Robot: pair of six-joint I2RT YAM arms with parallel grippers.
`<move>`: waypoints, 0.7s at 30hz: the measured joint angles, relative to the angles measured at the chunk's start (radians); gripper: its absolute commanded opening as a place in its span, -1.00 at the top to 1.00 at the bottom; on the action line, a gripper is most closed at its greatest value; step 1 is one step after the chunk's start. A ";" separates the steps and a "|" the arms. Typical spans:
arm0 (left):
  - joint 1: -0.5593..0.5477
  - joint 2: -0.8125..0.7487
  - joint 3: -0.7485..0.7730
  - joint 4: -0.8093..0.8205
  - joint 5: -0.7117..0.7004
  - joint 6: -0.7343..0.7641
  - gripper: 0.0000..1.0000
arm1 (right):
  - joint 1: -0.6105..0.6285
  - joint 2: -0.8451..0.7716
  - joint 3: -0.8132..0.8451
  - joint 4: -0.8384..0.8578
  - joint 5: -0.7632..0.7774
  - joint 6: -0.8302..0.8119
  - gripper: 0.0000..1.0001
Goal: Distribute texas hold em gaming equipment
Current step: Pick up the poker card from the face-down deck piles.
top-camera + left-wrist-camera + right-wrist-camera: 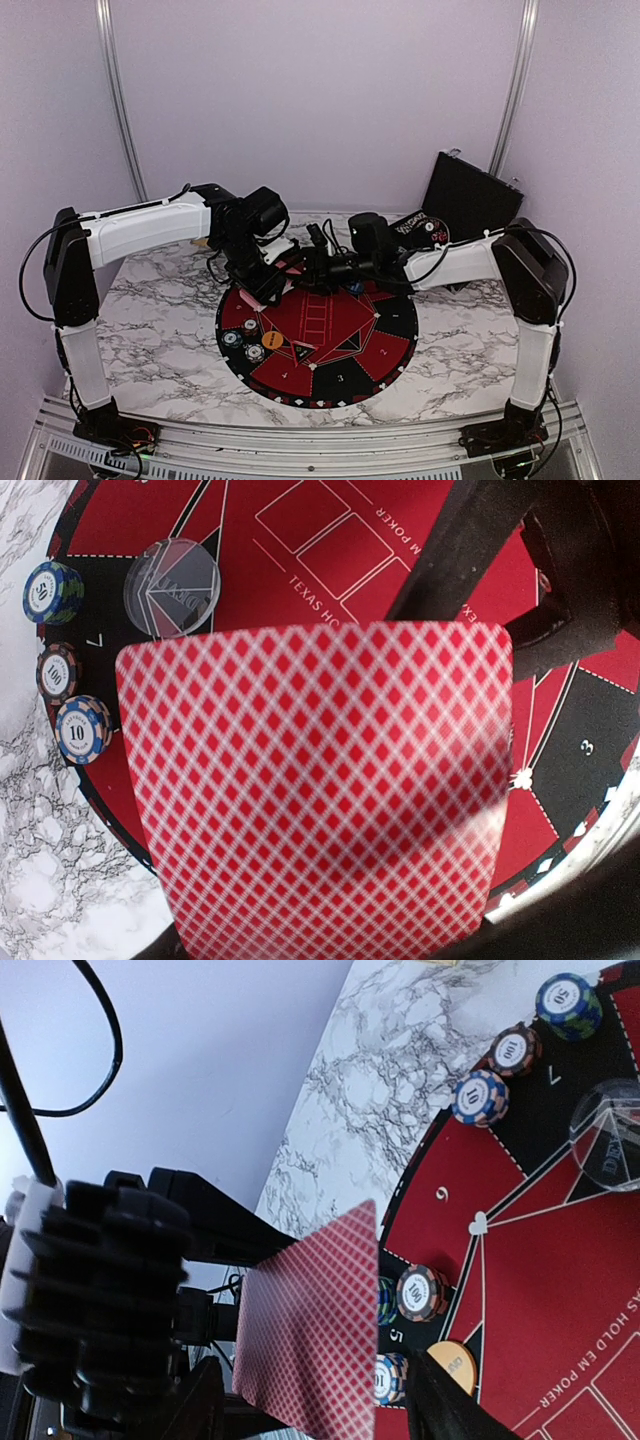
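The left arm and right arm are long white tubes with big black joints. Thin black cables loop beside them.

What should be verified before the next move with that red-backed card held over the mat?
1. Grip: the left claw holds the playing card above the mat: ok.
2. Receiver: the right claw is open, jaws apart beside the card: ok.
3. Only one card held: cannot tell.
4. Three seat 7 chips set at the mat's rim: ok.
5. The clear disc lies flat near those chips, out of the way: ok.
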 measured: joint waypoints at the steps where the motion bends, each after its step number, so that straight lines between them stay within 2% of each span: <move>1: 0.000 0.000 0.000 0.000 0.000 0.000 0.35 | -0.003 -0.002 -0.008 0.001 0.000 0.002 -0.13; 12: 0.000 0.000 0.000 0.000 0.000 0.000 0.35 | -0.031 -0.042 -0.067 0.022 0.001 0.030 -0.03; 21: 0.000 0.000 0.000 0.000 0.000 0.000 0.35 | -0.039 -0.061 -0.070 0.039 0.001 0.046 0.22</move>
